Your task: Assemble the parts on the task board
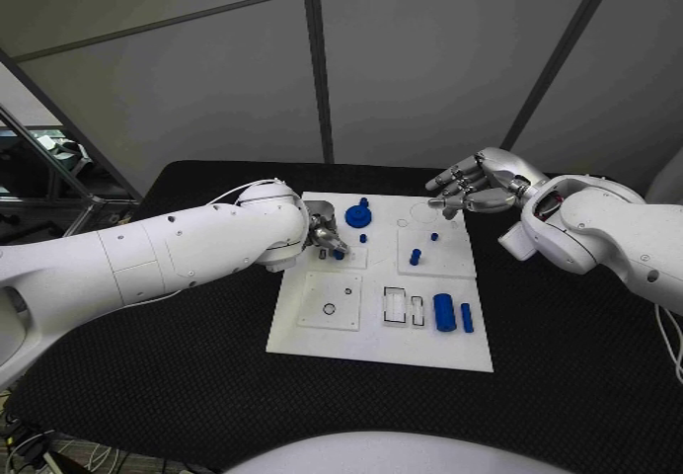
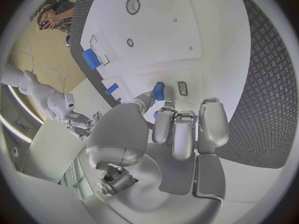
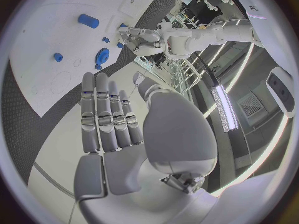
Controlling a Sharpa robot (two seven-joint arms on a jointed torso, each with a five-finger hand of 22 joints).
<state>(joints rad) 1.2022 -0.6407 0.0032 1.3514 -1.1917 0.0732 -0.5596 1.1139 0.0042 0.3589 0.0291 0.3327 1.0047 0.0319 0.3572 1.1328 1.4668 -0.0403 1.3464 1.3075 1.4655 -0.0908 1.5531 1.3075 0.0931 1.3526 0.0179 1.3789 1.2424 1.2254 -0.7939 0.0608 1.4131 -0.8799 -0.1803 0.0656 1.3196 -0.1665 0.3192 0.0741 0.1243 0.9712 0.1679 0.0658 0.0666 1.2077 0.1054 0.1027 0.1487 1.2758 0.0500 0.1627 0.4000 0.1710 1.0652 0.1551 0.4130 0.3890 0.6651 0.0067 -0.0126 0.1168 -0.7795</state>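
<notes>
The white task board (image 1: 382, 331) lies in the middle of the black table. My left hand (image 1: 325, 235) is low over its back left panel and pinches a small blue part (image 2: 159, 90) between thumb and a finger, beside a narrow slot (image 2: 182, 88). My right hand (image 1: 477, 185) hovers above the board's back right corner, fingers extended and holding nothing (image 3: 106, 114). A round blue part (image 1: 359, 214) stands near the left hand. Short blue pegs (image 1: 415, 257) stand on the back right panel. A thick blue cylinder (image 1: 444, 312) and a slim blue bar (image 1: 467, 317) lie at the front right.
Rectangular recesses (image 1: 396, 306) and a small ring hole (image 1: 331, 309) mark the board's front panels. Black table (image 1: 171, 375) surrounds the board on all sides. A metal frame (image 1: 57, 168) stands off the table's back left.
</notes>
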